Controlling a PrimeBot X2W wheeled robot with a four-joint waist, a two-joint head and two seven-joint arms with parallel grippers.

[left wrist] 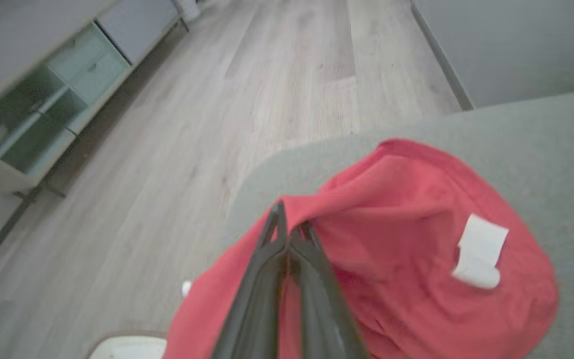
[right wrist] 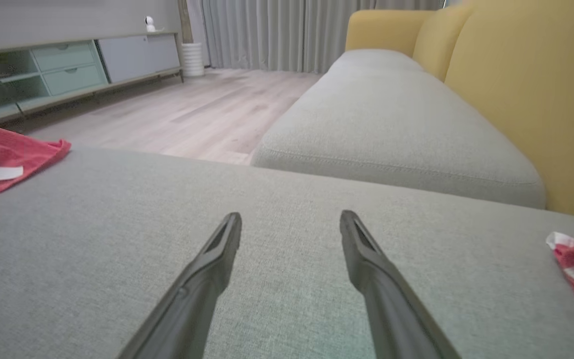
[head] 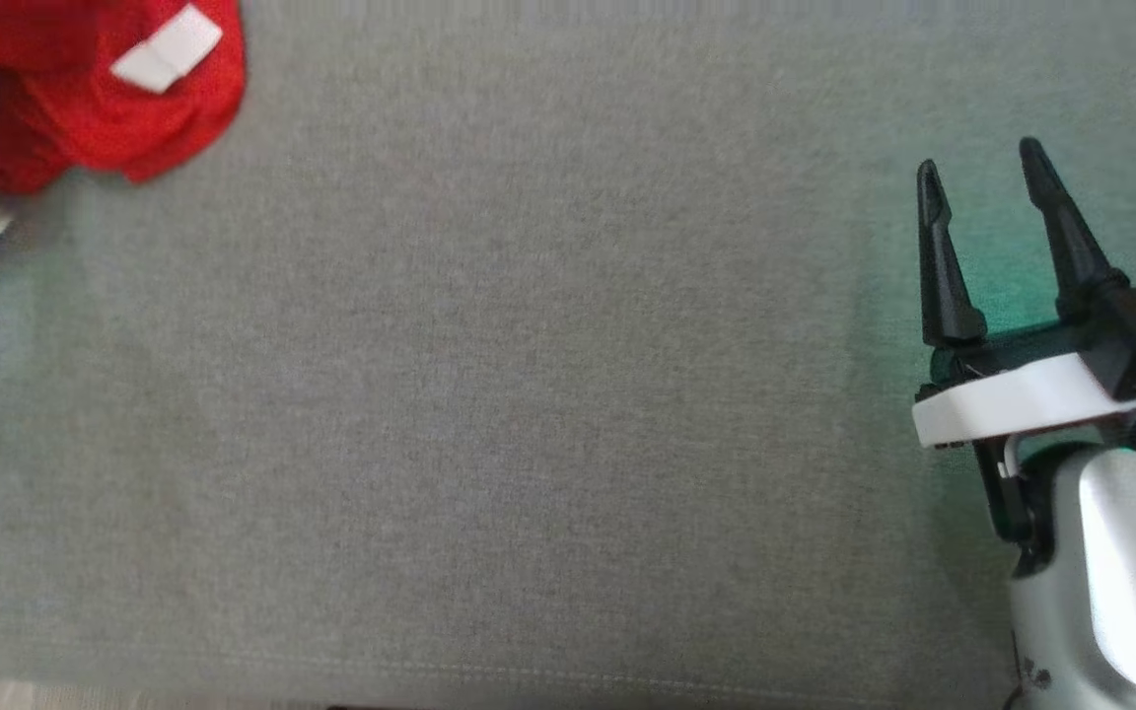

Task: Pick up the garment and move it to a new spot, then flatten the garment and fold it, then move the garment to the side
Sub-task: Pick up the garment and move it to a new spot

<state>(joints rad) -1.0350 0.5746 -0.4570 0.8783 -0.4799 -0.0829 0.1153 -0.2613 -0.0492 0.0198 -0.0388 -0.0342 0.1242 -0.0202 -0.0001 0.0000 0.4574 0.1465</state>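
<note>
Garment (head: 105,108): red, lying bunched at upper left of head view, cut by frame edge; white tag (head: 169,47) facing up; long axis can't be told.
Left end effector (left wrist: 292,219): fingers pressing together, pinching a fold of the cloth.
Right end effector (head: 979,163): spread, holding nothing, hovering at right of frame, well apart from garment.
Nearer arm: left; free room is lying toward frame centre.
Surface: grey sofa cushion (head: 529,394); garment sitting near its rounded corner.
Room: wood floor (left wrist: 267,75), low cabinet (left wrist: 43,109) beyond.
</note>
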